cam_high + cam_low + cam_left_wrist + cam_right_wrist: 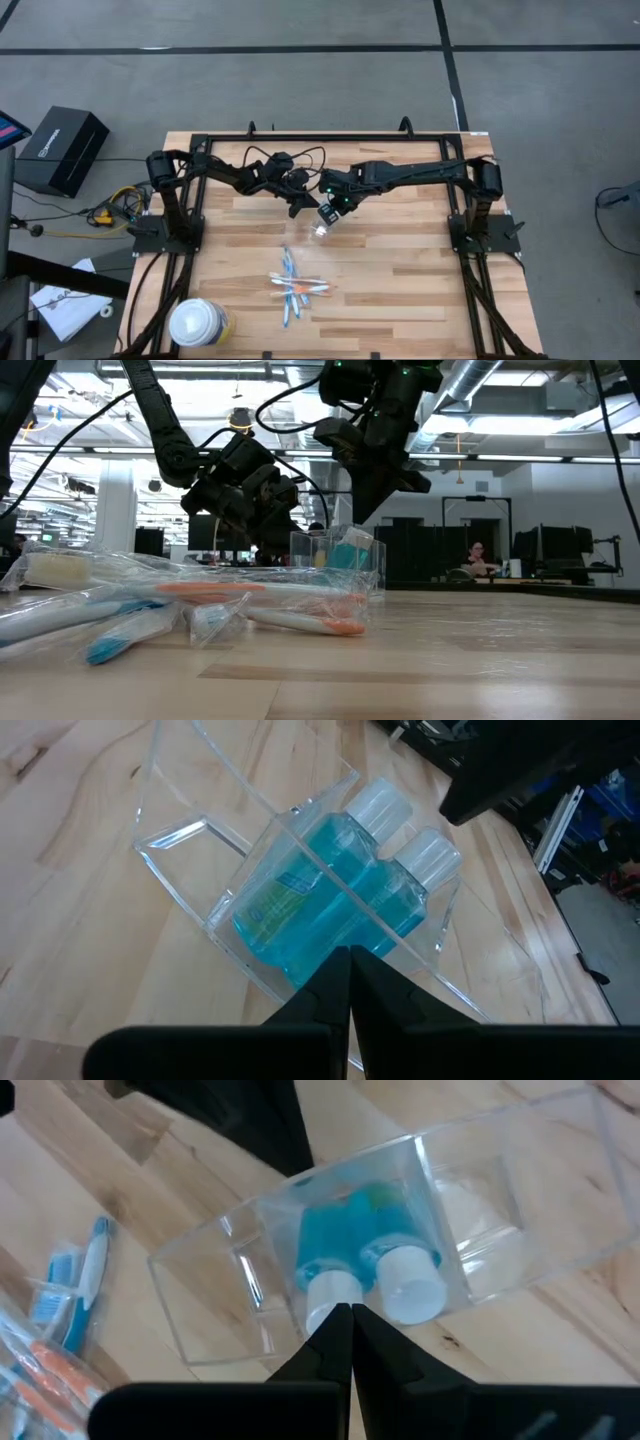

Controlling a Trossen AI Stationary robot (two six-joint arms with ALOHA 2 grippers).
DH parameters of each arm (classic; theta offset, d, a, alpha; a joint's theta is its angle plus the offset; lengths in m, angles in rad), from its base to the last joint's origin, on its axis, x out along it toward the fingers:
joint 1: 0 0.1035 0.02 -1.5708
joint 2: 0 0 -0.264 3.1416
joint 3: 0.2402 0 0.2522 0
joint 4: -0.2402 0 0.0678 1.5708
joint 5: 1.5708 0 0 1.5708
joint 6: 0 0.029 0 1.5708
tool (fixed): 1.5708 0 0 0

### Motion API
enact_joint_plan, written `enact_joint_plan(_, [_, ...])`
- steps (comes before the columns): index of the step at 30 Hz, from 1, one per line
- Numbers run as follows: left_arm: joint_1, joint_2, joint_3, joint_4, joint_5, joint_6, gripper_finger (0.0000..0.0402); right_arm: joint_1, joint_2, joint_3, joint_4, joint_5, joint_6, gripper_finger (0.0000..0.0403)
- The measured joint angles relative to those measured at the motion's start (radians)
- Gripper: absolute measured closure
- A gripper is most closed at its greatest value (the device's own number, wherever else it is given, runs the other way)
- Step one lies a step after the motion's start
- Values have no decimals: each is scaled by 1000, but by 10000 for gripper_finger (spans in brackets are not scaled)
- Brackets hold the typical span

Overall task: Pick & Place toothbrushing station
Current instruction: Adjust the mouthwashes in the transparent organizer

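A clear plastic cup point(320, 230), box-shaped with dividers, stands on the table's middle. Two small blue tubes with white caps point(330, 890) stand side by side in one compartment; they also show in the right wrist view point(350, 1250). Several blue, white and orange toothbrushes in clear wrappers point(297, 286) lie flat on the table nearer the front edge. My left gripper point(350, 960) is shut, its tips at the cup's wall from the left. My right gripper point(340, 1312) is shut, its tips just above the tubes' caps point(410, 1285). My left gripper's shut tips stand right at the cup's outer wall point(290, 975), slanting down from the table's left; whether they touch it I cannot tell. My right gripper's shut tips point down at the cup's rim beside one tube's cap point(325, 1292); whether they touch I cannot tell.
A large round white-topped yellowish container point(197, 323) stands at the front left corner. The dark frame rails point(190, 200) run along the table's left, right and far sides. Bare wood lies at the right front point(420, 290). A person sits in the room behind point(473, 556).
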Motion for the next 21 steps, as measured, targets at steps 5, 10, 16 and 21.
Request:
enact_joint_plan(5, [3, 0, 0, 1, 0, 0, 401, 1, 0, 0, 3, -28, -2, 403])
enact_joint_plan(10, [7, 0, 0, 1, 1, 0, 401, 2, -3, -57, 62, -47, 21, 403])
enact_joint_plan(16, [7, 0, 0, 0, 0, 1, 401, 0, -4, -66, 83, -58, 22, 403])
enact_joint_plan(21, [8, 0, 0, 0, -1, 1, 401, -26, -3, -66, 129, -81, 14, 403])
